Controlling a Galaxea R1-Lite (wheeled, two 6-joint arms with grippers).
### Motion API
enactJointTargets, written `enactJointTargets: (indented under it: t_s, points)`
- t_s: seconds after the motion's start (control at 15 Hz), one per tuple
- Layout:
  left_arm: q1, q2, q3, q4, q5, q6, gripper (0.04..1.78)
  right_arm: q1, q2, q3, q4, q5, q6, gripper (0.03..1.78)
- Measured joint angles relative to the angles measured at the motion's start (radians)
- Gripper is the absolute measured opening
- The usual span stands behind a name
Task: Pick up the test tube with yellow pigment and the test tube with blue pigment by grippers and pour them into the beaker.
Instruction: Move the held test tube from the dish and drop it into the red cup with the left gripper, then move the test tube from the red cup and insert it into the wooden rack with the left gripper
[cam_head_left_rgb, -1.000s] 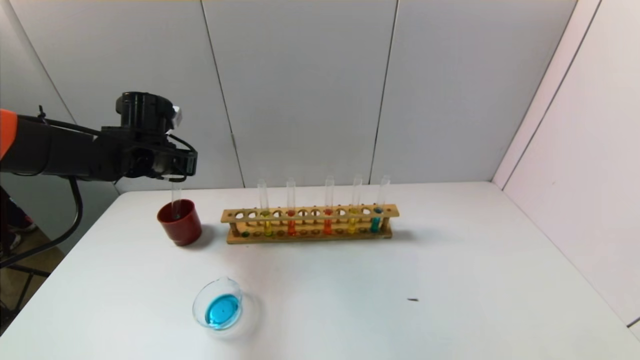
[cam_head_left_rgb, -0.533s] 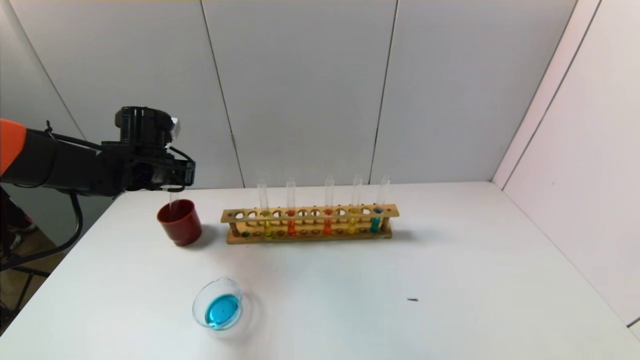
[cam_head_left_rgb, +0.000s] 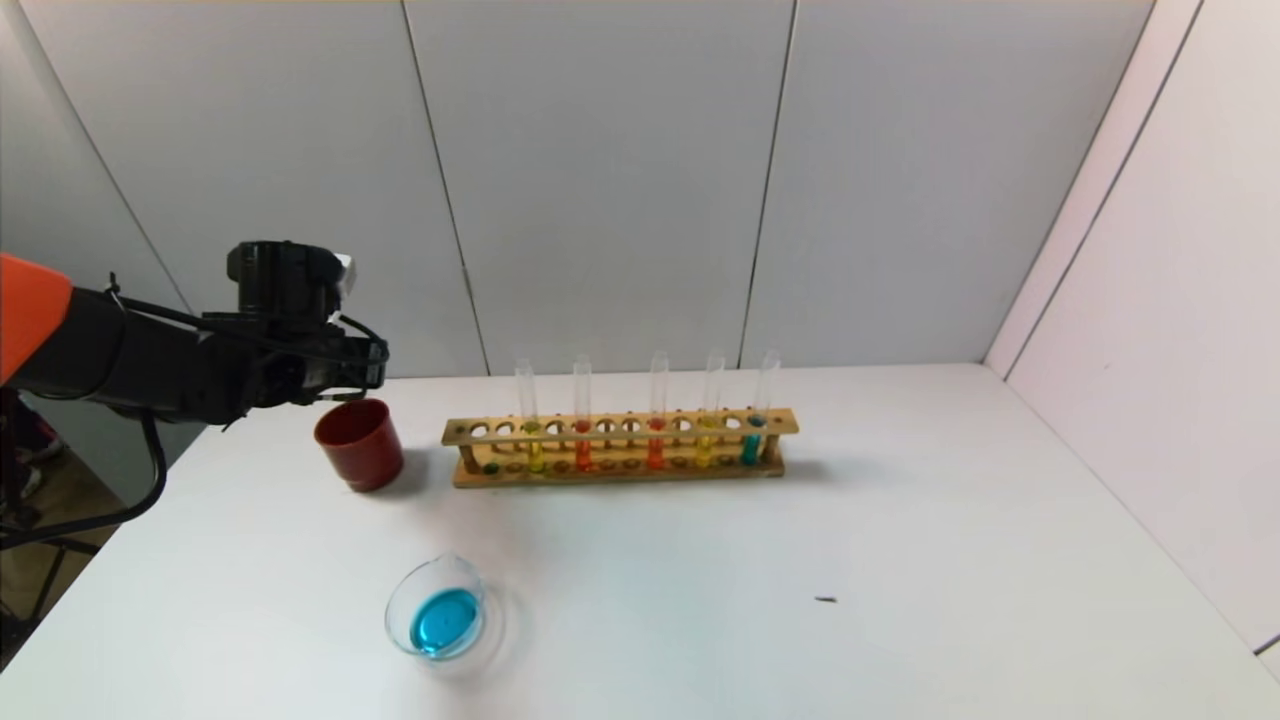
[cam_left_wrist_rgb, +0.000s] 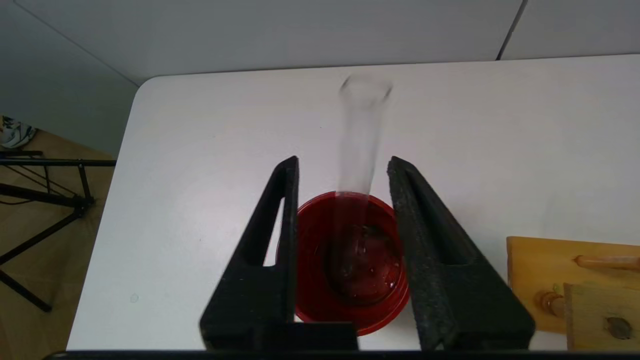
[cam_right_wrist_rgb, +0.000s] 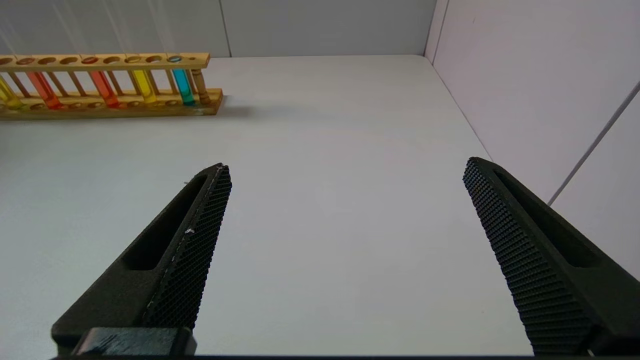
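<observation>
My left gripper (cam_head_left_rgb: 352, 378) hovers just above the dark red cup (cam_head_left_rgb: 358, 443), open. In the left wrist view an empty clear tube (cam_left_wrist_rgb: 361, 145) stands blurred in the red cup (cam_left_wrist_rgb: 350, 260), loose between the spread fingers (cam_left_wrist_rgb: 287, 200) of the left gripper (cam_left_wrist_rgb: 342, 161). A tube with sky-blue liquid is in view. The beaker (cam_head_left_rgb: 440, 618) near the table's front left holds blue liquid. The yellow-green tube (cam_head_left_rgb: 533, 452) stands in the wooden rack (cam_head_left_rgb: 620, 428). My right gripper (cam_right_wrist_rgb: 346, 165) is open and empty over bare table, out of the head view.
The rack also holds a red-orange tube (cam_head_left_rgb: 583, 452), an orange tube (cam_head_left_rgb: 655, 450), a purer yellow tube (cam_head_left_rgb: 705, 448) and the sky-blue tube (cam_head_left_rgb: 750, 446). The rack's end (cam_left_wrist_rgb: 550, 280) lies close beside the red cup. Walls close off the back and the right side.
My left gripper has come down toward the red cup, sinking the empty tube into it. The tube no longer shows below the gripper in the head view.
</observation>
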Motion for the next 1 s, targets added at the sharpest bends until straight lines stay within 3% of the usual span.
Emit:
enactJointTargets:
  t_s: [0.27, 0.47, 0.6, 1.0]
  points:
    - [0.0, -0.008, 0.033, -0.033, -0.001, -0.001, 1.37, 0.0, 0.0, 0.0, 0.0, 0.0, 0.0, 1.7]
    - [-0.002, -0.05, 0.046, -0.034, -0.001, 0.003, 1.67, 0.0, 0.0, 0.0, 0.0, 0.0, 0.0, 1.7]
    - [-0.011, -0.094, 0.074, -0.034, -0.003, 0.001, 1.74, 0.0, 0.0, 0.0, 0.0, 0.0, 0.0, 1.7]
    - [-0.099, -0.314, 0.259, -0.038, 0.003, -0.036, 1.75, 0.0, 0.0, 0.0, 0.0, 0.0, 0.0, 1.7]
